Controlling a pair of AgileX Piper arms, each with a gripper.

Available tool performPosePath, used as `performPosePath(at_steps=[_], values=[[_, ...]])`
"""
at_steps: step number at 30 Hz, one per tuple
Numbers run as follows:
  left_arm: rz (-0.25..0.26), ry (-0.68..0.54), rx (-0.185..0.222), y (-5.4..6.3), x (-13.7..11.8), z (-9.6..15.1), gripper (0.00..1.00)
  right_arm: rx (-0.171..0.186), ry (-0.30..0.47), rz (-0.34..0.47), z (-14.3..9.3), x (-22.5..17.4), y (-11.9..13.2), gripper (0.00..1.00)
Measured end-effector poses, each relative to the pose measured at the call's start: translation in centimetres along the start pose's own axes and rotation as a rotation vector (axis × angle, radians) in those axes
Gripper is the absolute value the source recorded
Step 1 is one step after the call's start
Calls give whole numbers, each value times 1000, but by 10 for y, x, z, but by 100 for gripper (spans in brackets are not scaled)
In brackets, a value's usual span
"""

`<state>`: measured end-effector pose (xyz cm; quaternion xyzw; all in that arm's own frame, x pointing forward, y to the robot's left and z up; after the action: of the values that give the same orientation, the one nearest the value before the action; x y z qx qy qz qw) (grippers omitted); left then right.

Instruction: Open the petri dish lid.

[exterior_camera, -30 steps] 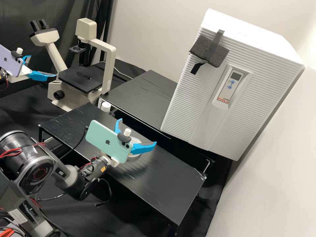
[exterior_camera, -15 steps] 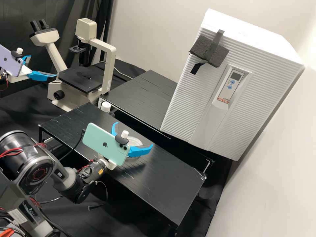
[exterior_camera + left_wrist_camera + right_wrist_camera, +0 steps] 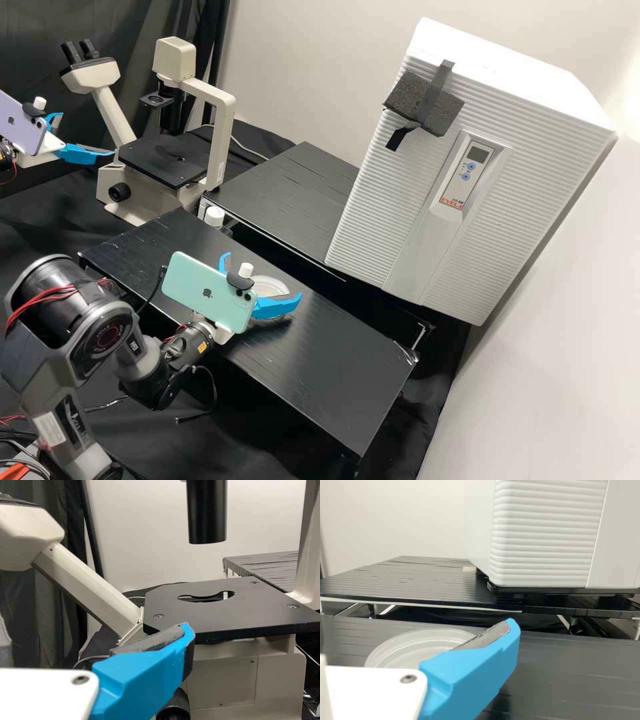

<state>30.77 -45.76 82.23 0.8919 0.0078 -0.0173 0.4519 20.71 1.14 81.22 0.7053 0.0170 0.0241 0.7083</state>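
Near the centre of the high view, your right blue-fingered white gripper has its fingers apart, seemingly to straddle the clear round petri dish on the low black table and take its lid. At upper left, your left blue-fingered white gripper, also spread, is probably parked clear of the work.

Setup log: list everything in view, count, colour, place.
platforms: 2, black, front and rear
petri dish: 1, clear, on front platform
cabinet: 1, white, on rear platform
foam: 1, grey, taped to cabinet
microscope: 1, cream, black, by rear platform
white cap: 1, white, near microscope
curtain: 1, black, behind microscope
phones: 2, green, purple, on grippers
wires: several, red, black, lower left
right gripper: 1, white, blue, at petri dish
left gripper: 1, white, blue, by microscope
arms: 2, grey, left
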Motion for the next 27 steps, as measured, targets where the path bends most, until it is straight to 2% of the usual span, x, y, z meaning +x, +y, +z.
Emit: performPosePath(at_steps=[27], values=[[0, 0, 0, 0, 0, 0, 100, 5, -24, 24, 5, 5, 1, 100]])
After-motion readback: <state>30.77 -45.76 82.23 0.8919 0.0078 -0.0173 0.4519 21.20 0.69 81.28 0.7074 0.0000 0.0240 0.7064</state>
